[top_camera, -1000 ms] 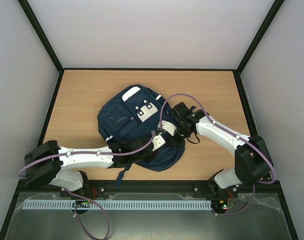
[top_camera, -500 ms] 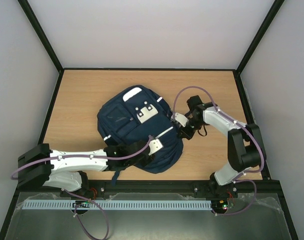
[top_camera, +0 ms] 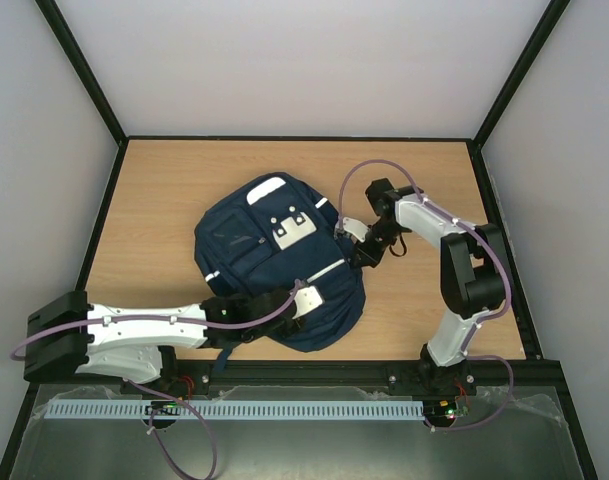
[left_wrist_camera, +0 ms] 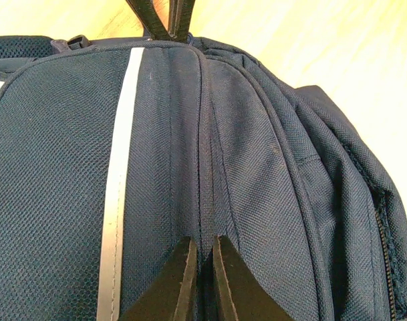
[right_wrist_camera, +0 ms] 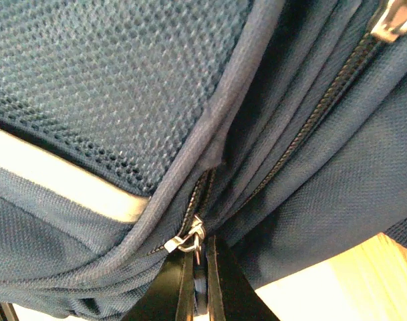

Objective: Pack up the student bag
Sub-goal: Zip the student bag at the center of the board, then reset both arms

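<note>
Between the shut jaws of the right gripper [right_wrist_camera: 200, 284] sits the zipper pull [right_wrist_camera: 184, 242], at the right edge of the bag [top_camera: 249, 250], which lies mid-way across the table [top_camera: 154, 190]. The left gripper [left_wrist_camera: 203, 281] nips a near-side seam [left_wrist_camera: 202, 167], jaws almost together. Draw the pull straight along the bag's edge, with the left anchoring the fabric.

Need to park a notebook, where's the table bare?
Bare table: the far strip between student bag and back wall, and the left side by the left wall. Crowded: near edge under the left arm, and the bag's right flank at the right gripper.
</note>
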